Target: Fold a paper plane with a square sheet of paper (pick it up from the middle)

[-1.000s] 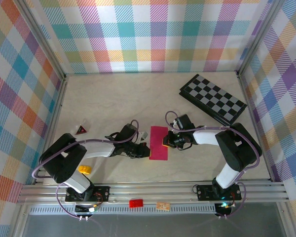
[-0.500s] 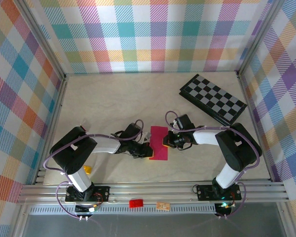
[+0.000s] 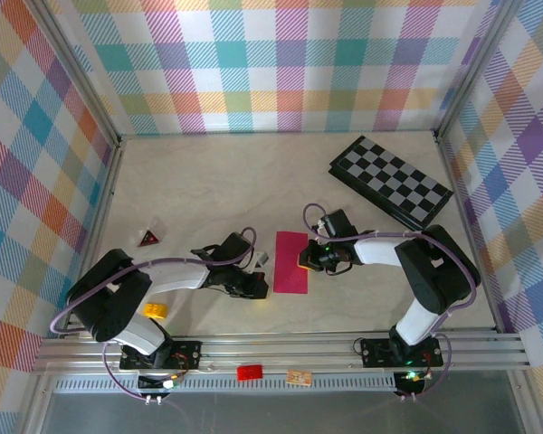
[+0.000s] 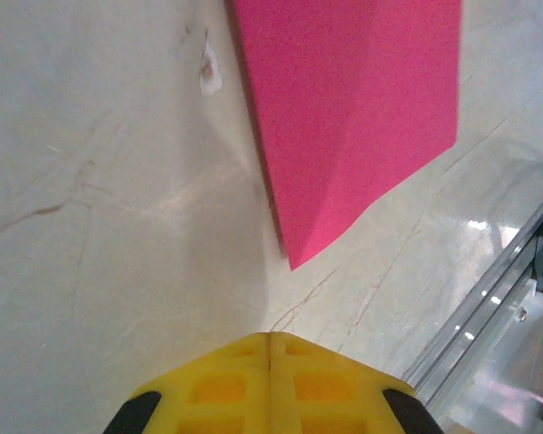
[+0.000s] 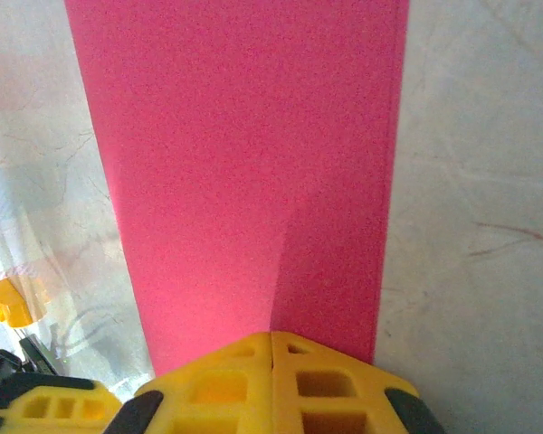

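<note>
Plaid walls [image 3: 271, 63] in pastel checks close in three sides of a pale marbled table [image 3: 208, 181], with a metal rail [image 3: 281, 348] along its near edge. Both arms reach inward from that rail: the left arm [image 3: 163, 276] bends across the near left of the table, and the right arm [image 3: 425, 262] curves in from the near right. A black-and-grey checkerboard [image 3: 391, 181] lies at an angle in the far right corner, well apart from everything else.

Between the two wrists lies the paper [image 3: 290, 262], a pink sheet folded to a narrow upright rectangle near the table's middle, flat on the surface. The left wrist view shows its near corner [image 4: 344, 117] with one diagonal crease; the right wrist view shows its long face [image 5: 244, 163] with a faint fold line rising from the near edge.

The right gripper [image 3: 305, 262] sits at the paper's right edge, its yellow fingers pressed together with the tips over that edge [image 5: 271, 371]. The left gripper [image 3: 259, 286] is just beside the paper's near left corner, fingers likewise pressed together [image 4: 270, 380] and clear of the sheet, holding nothing.

A dark-red block [image 3: 148, 239] rests at the far left, a yellow block [image 3: 155, 309] by the left arm's base. On the front rail sit a red tag [image 3: 249, 372] and a tan tag [image 3: 299, 377].
</note>
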Motion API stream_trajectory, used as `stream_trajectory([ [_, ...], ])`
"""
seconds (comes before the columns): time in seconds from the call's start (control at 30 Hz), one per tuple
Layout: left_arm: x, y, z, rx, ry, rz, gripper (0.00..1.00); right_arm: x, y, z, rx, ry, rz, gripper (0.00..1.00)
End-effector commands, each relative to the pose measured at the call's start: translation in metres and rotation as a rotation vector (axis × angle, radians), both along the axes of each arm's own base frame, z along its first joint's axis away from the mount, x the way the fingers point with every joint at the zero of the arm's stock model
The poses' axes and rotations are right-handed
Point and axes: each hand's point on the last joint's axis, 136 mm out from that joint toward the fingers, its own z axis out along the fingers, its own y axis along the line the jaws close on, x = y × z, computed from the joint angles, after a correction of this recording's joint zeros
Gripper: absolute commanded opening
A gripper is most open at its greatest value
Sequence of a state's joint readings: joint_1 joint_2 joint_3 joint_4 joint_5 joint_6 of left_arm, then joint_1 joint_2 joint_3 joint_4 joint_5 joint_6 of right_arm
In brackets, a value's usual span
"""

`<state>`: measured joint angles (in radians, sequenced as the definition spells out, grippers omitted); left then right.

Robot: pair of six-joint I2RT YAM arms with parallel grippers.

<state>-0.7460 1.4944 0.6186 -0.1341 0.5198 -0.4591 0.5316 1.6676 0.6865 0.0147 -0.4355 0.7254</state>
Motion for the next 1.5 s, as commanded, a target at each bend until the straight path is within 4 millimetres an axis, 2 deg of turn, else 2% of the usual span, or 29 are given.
stream_trajectory([
  [0.0,0.033,-0.012,0.03,-0.015,-0.118,0.075,0.01,-0.022,-0.032,-0.04,-0.168,0.113,-0.047,0.0],
  [0.1,0.056,-0.035,0.043,-0.072,-0.12,0.101,0.01,-0.022,-0.032,-0.04,-0.169,0.117,-0.048,0.0],
  [0.17,0.069,-0.051,0.043,-0.111,-0.109,0.111,0.01,-0.022,-0.032,-0.039,-0.167,0.116,-0.048,0.0],
  [0.27,0.086,-0.057,0.029,-0.101,-0.092,0.143,0.0,-0.021,-0.032,-0.04,-0.17,0.119,-0.047,0.0],
  [0.37,0.09,-0.056,0.009,-0.088,-0.058,0.151,0.0,-0.02,-0.031,-0.039,-0.164,0.117,-0.048,0.0],
  [0.43,0.083,-0.051,-0.004,-0.071,-0.027,0.135,0.0,-0.021,-0.031,-0.038,-0.166,0.114,-0.048,0.0],
  [0.57,0.057,-0.037,-0.021,-0.046,0.021,0.073,0.01,-0.022,-0.033,-0.039,-0.173,0.115,-0.047,0.0],
  [0.77,0.027,-0.008,-0.034,0.042,0.029,0.006,0.02,-0.022,-0.032,-0.042,-0.168,0.12,-0.05,0.0],
  [1.0,0.014,0.002,-0.025,0.056,0.002,-0.038,0.04,-0.023,-0.033,-0.042,-0.17,0.118,-0.049,0.0],
  [1.1,0.015,0.004,-0.016,0.049,-0.033,-0.031,0.05,-0.024,-0.035,-0.042,-0.173,0.118,-0.054,0.0],
  [1.3,0.034,-0.016,0.02,-0.058,-0.095,0.022,0.05,-0.024,-0.033,-0.041,-0.167,0.12,-0.051,0.0],
  [1.37,0.04,-0.03,0.032,-0.131,-0.094,0.04,0.05,-0.024,-0.034,-0.04,-0.169,0.117,-0.053,0.0],
  [1.47,0.047,-0.046,0.037,-0.192,-0.07,0.047,0.05,-0.024,-0.034,-0.04,-0.171,0.118,-0.053,0.0],
])
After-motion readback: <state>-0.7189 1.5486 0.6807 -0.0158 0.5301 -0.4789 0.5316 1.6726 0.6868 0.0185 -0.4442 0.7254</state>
